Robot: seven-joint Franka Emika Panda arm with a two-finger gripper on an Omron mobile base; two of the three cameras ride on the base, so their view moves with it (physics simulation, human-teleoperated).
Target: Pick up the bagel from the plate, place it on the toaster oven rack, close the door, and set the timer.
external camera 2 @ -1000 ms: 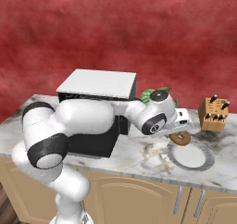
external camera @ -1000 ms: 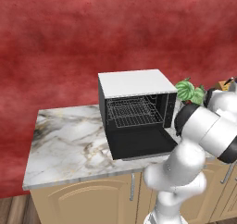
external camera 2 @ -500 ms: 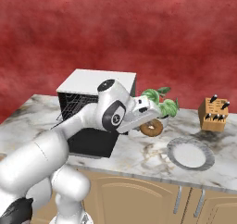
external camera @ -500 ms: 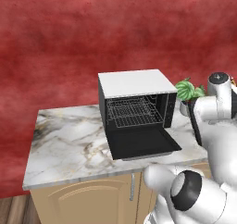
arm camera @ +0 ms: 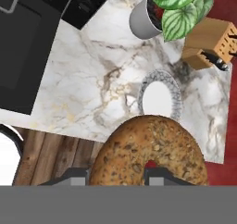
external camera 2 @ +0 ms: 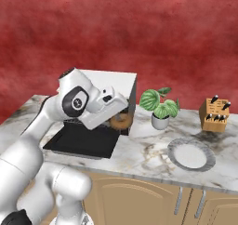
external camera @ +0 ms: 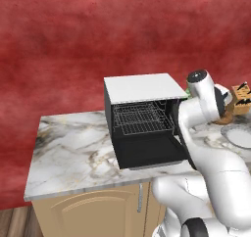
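Hand view, looking down along the fingers (arm camera: pixel 115 174), has a round brown seeded bagel (arm camera: pixel 148 151) held between them, lifted well above the white-and-grey marbled bench (arm camera: pixel 88 75). Below it sits the round pale grey-white plate (arm camera: pixel 159 98) with its raised rim, bare, near the light wooden knife block (arm camera: pixel 208 42) and the green-leaved plant in a small grey pot (arm camera: pixel 159 10).

Right base view has the white arm reaching across the front of the boxy black toaster oven with a flat white top (external camera 2: pixel 118 77), the bagel (external camera 2: pixel 122 121) carried beside the oven's right front corner, above the bench (external camera 2: pixel 144 149) and apart from the plate (external camera 2: pixel 190 155). The flat black door (external camera 2: pixel 81 140) lies folded down and open.

Left base view gives the oven's dark inside, where the thin silver wire rack (external camera: pixel 139 119) spans its width with nothing on it; the door (external camera: pixel 149 153) lies level in front.
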